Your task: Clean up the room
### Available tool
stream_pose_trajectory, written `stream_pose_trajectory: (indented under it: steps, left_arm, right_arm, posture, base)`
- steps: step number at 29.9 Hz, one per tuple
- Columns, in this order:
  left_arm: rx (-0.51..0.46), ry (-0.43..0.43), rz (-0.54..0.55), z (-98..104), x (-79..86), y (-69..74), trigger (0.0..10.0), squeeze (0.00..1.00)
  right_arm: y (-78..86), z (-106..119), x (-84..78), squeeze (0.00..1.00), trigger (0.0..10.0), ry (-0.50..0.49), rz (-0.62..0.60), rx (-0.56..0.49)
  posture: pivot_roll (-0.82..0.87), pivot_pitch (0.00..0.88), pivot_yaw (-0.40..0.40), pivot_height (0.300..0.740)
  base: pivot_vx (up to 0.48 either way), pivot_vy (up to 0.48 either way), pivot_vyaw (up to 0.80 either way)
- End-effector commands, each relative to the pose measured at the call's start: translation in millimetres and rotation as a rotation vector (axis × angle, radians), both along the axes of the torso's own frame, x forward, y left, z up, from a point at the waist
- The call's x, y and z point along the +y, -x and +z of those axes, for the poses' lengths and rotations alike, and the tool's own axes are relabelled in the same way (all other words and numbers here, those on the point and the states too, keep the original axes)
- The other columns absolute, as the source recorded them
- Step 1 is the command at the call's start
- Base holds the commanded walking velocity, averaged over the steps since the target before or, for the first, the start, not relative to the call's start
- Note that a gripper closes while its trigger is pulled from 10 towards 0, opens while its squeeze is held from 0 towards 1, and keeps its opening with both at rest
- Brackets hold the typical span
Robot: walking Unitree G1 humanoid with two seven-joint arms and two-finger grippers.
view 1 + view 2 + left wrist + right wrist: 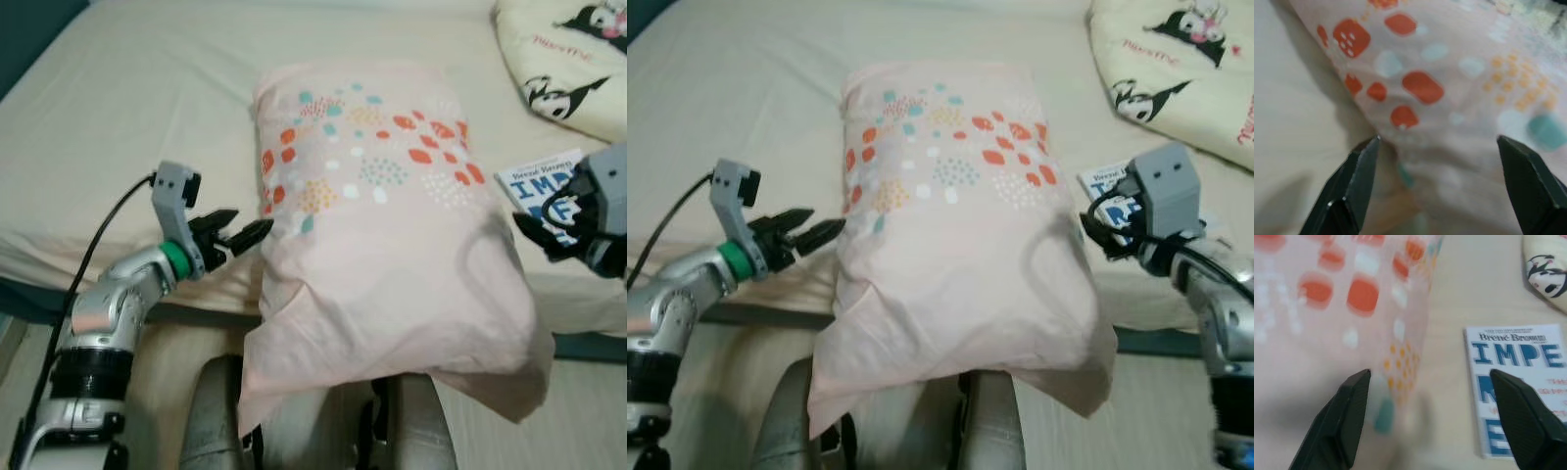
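A pale pink pillow (pixel 382 245) with orange, teal and yellow dots lies lengthwise on the bed (pixel 137 108), and its near end hangs over the bed's front edge. My left gripper (pixel 251 223) is open at the pillow's left side, fingertips pointing at the fabric and almost touching it. In the left wrist view the pillow (pixel 1449 88) sits just beyond the spread fingers (pixel 1359 181). My right gripper (pixel 1095 231) is open at the pillow's right side, beside a white book with blue letters (pixel 1518 387).
A cream cushion with black-and-white cartoon figures (pixel 568 59) lies at the bed's far right. The book (pixel 542 178) rests on the sheet close to my right hand. My own grey legs (pixel 211 411) stand against the bed's front edge, under the hanging pillow.
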State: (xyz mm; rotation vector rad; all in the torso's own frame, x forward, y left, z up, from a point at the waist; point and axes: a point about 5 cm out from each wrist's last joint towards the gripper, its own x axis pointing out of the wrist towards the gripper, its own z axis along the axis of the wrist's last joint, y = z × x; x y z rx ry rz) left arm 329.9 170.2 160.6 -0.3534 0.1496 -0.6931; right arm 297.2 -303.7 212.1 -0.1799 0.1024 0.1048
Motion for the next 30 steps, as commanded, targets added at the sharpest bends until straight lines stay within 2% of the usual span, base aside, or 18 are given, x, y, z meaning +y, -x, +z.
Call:
stream_pose_trajectory:
  steps: [1,2,3,5,6,7,9,13,15,16,17,24,28,30]
  left_arm:
    - [0.041,0.111,-0.017,-7.5,2.4,6.5,10.0,1.0]
    - [0.054,0.186,-0.028,-9.0,2.7,9.2,10.0,1.0]
    - [0.063,0.234,-0.043,-11.3,4.1,12.7,10.0,1.0]
    - [0.07,0.263,-0.053,-13.9,5.8,15.8,10.0,1.0]
    - [0.086,0.316,-0.067,-17.3,8.2,19.2,10.0,1.0]
    - [0.086,0.316,-0.067,-17.3,8.2,19.2,10.0,1.0]
    - [0.107,0.38,-0.083,-21.6,8.6,23.1,10.0,1.0]
    - [0.132,0.386,-0.104,-28.6,-0.6,26.4,10.0,1.0]
    - [0.152,0.357,-0.112,-35.9,-11.4,26.9,10.0,1.0]
    - [0.152,0.357,-0.112,-35.9,-11.4,26.9,10.0,1.0]
    - [0.164,0.354,-0.126,-39.6,-20.6,26.8,10.0,1.0]
    - [0.181,0.392,-0.146,-40.9,-32.3,23.7,10.0,1.0]
    - [0.193,0.414,-0.172,-40.7,-39.9,23.0,10.0,1.0]
    - [0.193,0.398,-0.213,-40.5,-49.1,24.7,10.0,1.0]
  right_arm:
    - [6.4,-9.2,-7.2,1.0,10.0,-0.126,-0.017,-0.026]
    - [8.5,-16.0,-6.0,1.0,10.0,-0.194,-0.005,-0.03]
    - [12.3,-24.5,-2.5,1.0,10.0,-0.211,0.027,0.005]
    - [16.3,-31.8,1.5,1.0,10.0,-0.22,0.064,0.04]
    - [23.0,-40.2,6.8,1.0,10.0,-0.268,0.113,0.074]
    - [23.0,-40.2,6.8,1.0,10.0,-0.268,0.113,0.074]
    - [29.4,-48.4,11.7,1.0,10.0,-0.342,0.147,0.089]
    - [29.4,-55.2,12.3,1.0,10.0,-0.381,0.13,0.103]
    - [28.7,-61.9,16.2,1.0,10.0,-0.372,0.139,0.16]
    - [28.7,-61.9,16.2,1.0,10.0,-0.372,0.139,0.16]
    - [27.6,-68.0,16.0,1.0,10.0,-0.347,0.126,0.198]
    - [24.6,-69.7,9.7,1.0,10.0,-0.358,0.079,0.183]
    - [23.9,-69.5,7.3,1.0,10.0,-0.41,0.064,0.169]
    - [22.0,-70.3,11.9,1.0,10.0,-0.476,0.075,0.166]
  posture:
    - [0.0,0.155,0.064,0.594]
    - [0.0,0.155,0.064,0.594]
    - [0.0,0.155,0.063,0.594]
    - [0.0,0.158,0.062,0.594]
    - [0.0,0.157,0.062,0.594]
    - [0.0,0.157,0.062,0.594]
    - [0.0,0.159,0.057,0.594]
    - [0.0,0.159,0.057,0.594]
    - [0.0,0.157,0.055,0.594]
    - [0.0,0.157,0.055,0.594]
    - [-0.01,0.153,0.055,0.594]
    - [-0.01,0.148,0.053,0.594]
    - [-0.01,0.148,0.053,0.594]
    - [-0.02,0.142,0.06,0.594]
  base:
    - [0.0,0.0,0.0]
    - [0.0,0.0,0.0]
    - [0.0,0.0,0.0]
    - [0.0,0.0,0.0]
    - [0.0,0.0,0.0]
    - [0.0,0.0,0.0]
    - [0.0,0.0,0.0]
    - [0.0,0.0,0.0]
    - [0.0,0.0,0.0]
    - [0.0,0.0,0.0]
    - [0.0,0.0,0.0]
    - [0.0,0.0,0.0]
    - [0.0,0.0,0.0]
    - [0.0,0.0,0.0]
